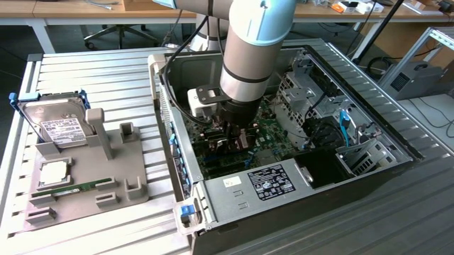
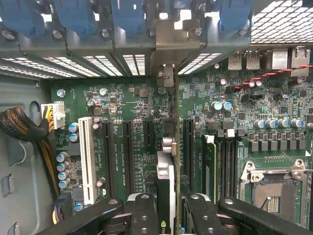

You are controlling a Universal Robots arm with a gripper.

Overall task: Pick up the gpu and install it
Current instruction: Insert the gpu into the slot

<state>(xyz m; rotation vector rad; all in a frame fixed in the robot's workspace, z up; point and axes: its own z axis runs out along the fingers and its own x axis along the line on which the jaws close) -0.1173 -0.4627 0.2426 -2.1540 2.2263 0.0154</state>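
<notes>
Robotics lab: cluttered wooden workbenches point(image 1: 312, 11), rolling chair point(image 1: 117, 34), aluminium-profile table point(image 1: 92, 74), opened PC case point(image 1: 284, 228).

Arm point(image 1: 250, 50) is built as a thick silver-grey tube, capped with a light-blue cover point(image 1: 275, 18) at the joint and ringed by a black band point(image 1: 245, 79) near the wrist. A white block point(image 1: 201, 107) topped by a black bracket point(image 1: 211, 94) is mounted at the wrist, with a black cable point(image 1: 165, 85) run to it. Gripper point(image 2: 172, 210) links are finished in matte black and fitted with round pivot pins point(image 2: 145, 197).
</notes>
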